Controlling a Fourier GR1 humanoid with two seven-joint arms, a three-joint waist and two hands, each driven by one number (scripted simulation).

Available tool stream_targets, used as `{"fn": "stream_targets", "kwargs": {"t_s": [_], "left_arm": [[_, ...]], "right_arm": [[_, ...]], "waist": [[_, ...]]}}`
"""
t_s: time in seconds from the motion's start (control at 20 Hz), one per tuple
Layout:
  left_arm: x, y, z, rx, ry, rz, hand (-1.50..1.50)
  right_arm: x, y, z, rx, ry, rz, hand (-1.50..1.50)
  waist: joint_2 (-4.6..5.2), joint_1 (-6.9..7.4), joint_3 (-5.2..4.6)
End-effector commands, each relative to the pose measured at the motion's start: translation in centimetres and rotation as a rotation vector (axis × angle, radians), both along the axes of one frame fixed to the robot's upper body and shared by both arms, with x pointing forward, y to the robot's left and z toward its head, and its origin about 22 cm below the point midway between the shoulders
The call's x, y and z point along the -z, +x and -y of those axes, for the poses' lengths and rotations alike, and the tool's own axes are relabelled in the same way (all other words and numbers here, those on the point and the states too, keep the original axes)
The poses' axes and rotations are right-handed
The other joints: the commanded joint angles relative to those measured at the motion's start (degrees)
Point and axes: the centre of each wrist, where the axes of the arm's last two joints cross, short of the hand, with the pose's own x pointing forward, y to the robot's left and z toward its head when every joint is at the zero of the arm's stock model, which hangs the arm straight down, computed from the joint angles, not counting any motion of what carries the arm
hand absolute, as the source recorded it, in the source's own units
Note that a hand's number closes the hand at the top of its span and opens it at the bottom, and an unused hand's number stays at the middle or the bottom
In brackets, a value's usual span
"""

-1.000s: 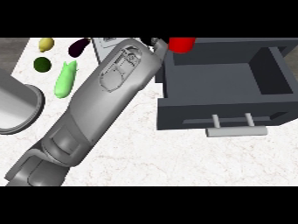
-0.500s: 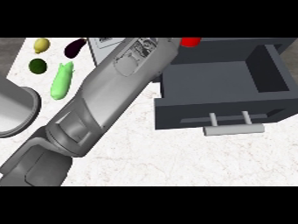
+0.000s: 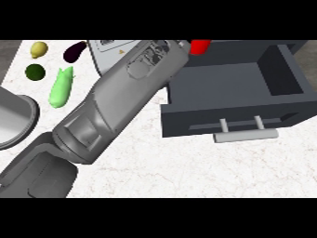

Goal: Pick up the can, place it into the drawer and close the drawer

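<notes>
Red can [image 3: 200,45] farther right, mostly hidden

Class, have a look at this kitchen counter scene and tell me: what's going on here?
A grey forearm stretches from the lower left toward the red can at the back edge of the open drawer. Its robot hand is hidden, so any grip can't be confirmed. The drawer holds nothing visible. Vegetables lie at the counter's left.

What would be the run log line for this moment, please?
phase: carry to drawer | can: red, at top edge above drawer's back | drawer: open | handle: untouched | hands: hidden
</notes>
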Motion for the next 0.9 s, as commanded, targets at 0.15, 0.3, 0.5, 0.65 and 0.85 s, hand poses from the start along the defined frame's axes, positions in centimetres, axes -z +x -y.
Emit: {"fn": "stream_targets", "kwargs": {"t_s": [0.15, 0.3, 0.5, 0.65, 0.85], "left_arm": [[0.4, 0.1, 0.4, -0.048, 0.055, 0.026, 1.50], [1.6, 0.1, 0.1, -0.038, 0.074, 0.036, 1.50], [3.7, 0.8, -1.3, -0.061, 0.109, 0.029, 1.50], [4.0, 0.8, -1.2, -0.062, 0.140, 0.092, 1.50], [3.2, 0.9, -1.0, -0.101, 0.123, 0.054, -1.50]], "right_arm": [[0.0, 1.1, -0.4, -0.017, 0.006, 0.006, -1.50], [-0.3, 1.4, -1.7, -0.015, 0.001, 0.014, -1.50], [-0.4, 1.2, -0.7, 0.001, 0.014, 0.031, -1.50], [-0.4, 2.1, -0.9, -0.021, -0.002, 0.045, -1.50], [-1.1, 2.5, -0.9, -0.051, -0.019, 0.031, -1.50]], "waist": [[0.31, -1.48, 0.06], [0.27, -0.98, 0.01], [0.49, -1.36, 0.02], [0.64, -1.49, 0.03], [1.03, -2.96, 0.05]]}}
